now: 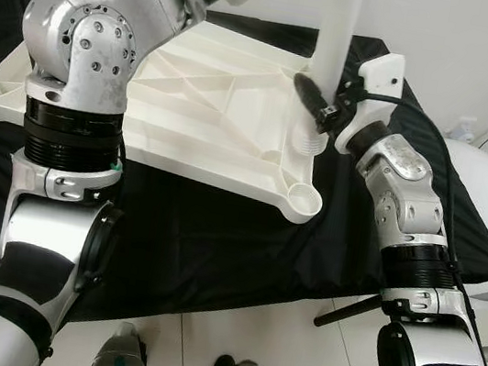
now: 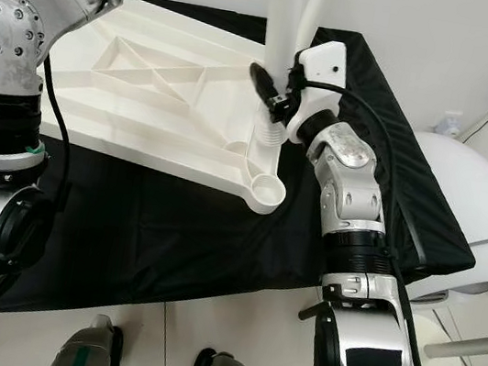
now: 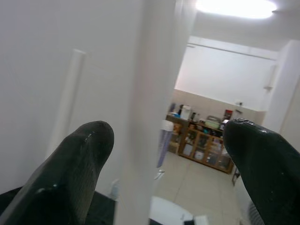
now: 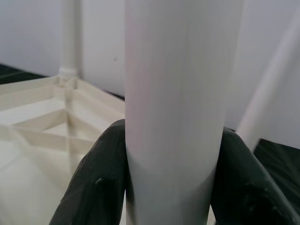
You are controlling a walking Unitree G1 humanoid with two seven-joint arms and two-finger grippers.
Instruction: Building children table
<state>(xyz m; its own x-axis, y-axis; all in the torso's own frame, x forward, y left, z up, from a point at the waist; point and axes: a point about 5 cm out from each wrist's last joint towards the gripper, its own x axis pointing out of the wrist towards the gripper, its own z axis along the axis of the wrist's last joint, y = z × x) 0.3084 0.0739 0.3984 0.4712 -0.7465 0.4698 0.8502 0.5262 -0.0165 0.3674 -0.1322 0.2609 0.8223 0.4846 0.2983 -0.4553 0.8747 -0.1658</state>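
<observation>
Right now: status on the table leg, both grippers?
Right gripper shut on table leg just above its corner socket. Left gripper open, fingers either side of the leg higher up. Upturned tabletop on black cloth; near corner socket empty.

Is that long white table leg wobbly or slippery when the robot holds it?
Probably stiff: the table leg stays straight above the right pincer clamping it. Its smooth round plastic looks a bit slippery, so it might twist in the grip. Being tall and thin, it could tip unless seated in the tabletop.
</observation>
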